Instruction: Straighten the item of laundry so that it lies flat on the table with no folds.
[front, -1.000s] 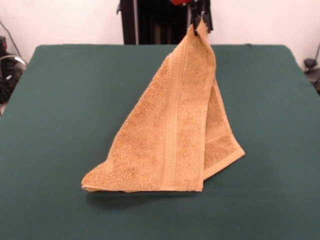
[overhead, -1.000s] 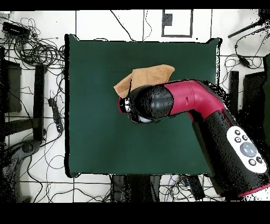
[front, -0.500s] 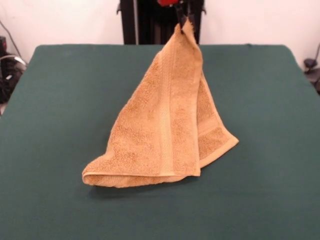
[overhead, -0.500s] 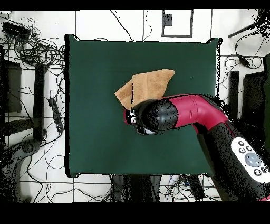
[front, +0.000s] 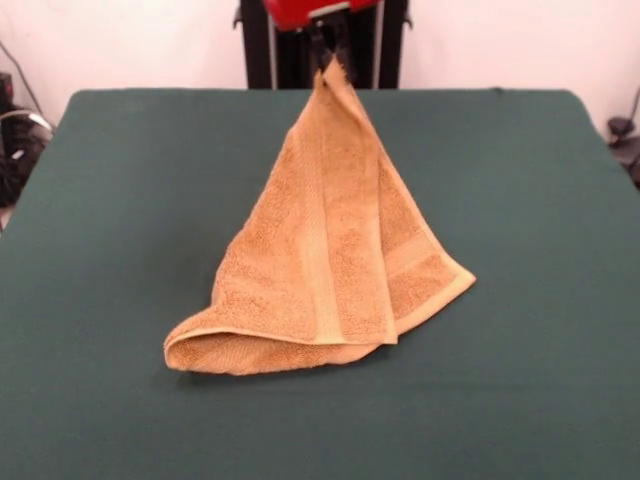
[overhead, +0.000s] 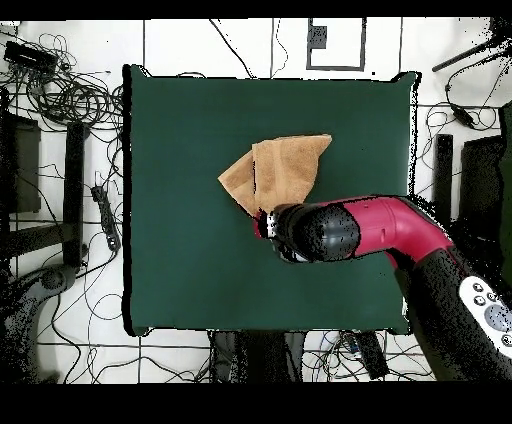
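Note:
An orange-tan towel (front: 330, 260), the item of laundry, hangs in a tall cone from one pinched corner, its lower folds resting on the green table (front: 120, 200). My gripper (front: 330, 55) is shut on that top corner, above the table's middle. A ribbed band runs down the towel's front. From overhead the towel (overhead: 275, 170) lies near the table's middle, and the red and black arm (overhead: 340, 232) covers the gripper and the held corner.
Cables and dark equipment (overhead: 70, 150) lie on the floor around the table (overhead: 180, 260). The arm's black pedestal (front: 285, 45) stands behind the far edge in the front view.
The gripper has carried the held corner leftward in the front view and toward the robot's base. The towel's lower edge has slumped and curled onto the table.

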